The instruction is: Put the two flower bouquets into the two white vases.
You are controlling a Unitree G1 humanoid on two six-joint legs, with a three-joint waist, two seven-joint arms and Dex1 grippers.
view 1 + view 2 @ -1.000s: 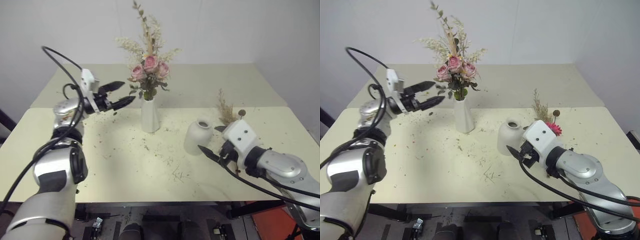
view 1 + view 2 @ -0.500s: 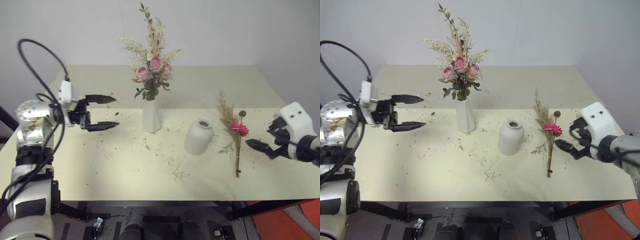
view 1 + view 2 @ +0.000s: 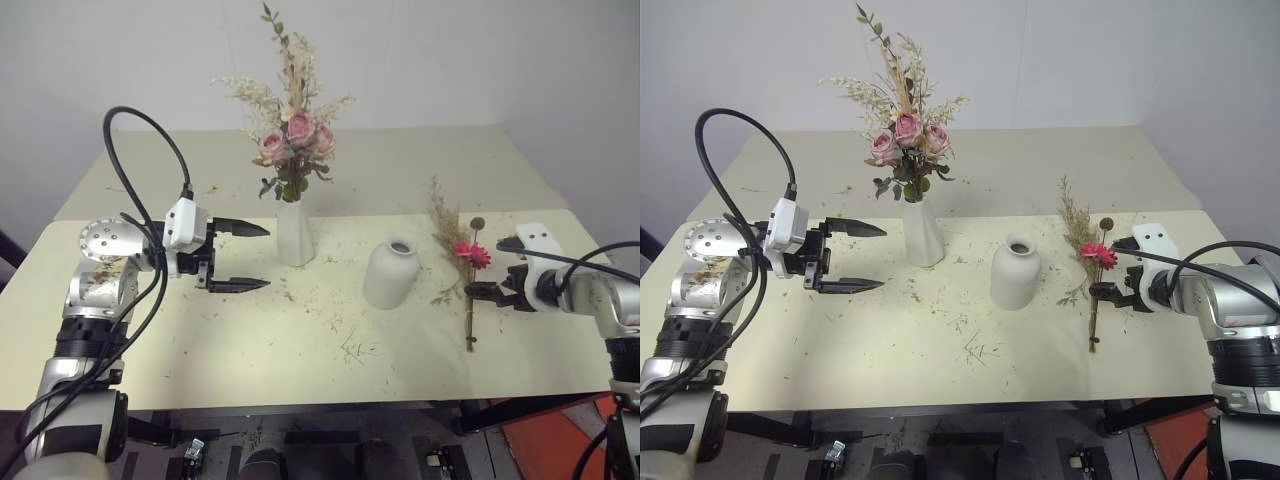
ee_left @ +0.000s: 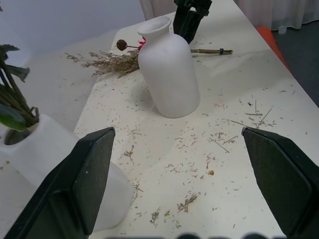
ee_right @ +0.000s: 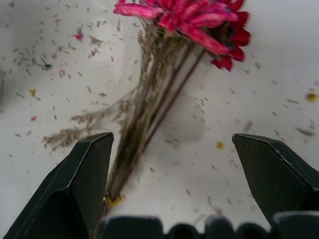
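Hovering spread-fingered over the pink daisy bouquet (image 3: 1092, 285) lying on the bench (image 3: 940, 370), the right gripper (image 3: 1110, 270) is lining up its stems for the empty rounded vase (image 3: 1014, 272), while the left gripper (image 3: 855, 257) is idling wide open.

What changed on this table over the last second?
The right gripper swung from beside the short rounded white vase out to the sparse pink-daisy bouquet lying on the table, fingers open. The left gripper drew back from the rose bouquet in the tall slim white vase. Nothing was grasped; vases and bouquets stayed put.

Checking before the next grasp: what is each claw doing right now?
Left claw: open, holding nothing.
Right claw: open, over the daisy bouquet, not gripping it.
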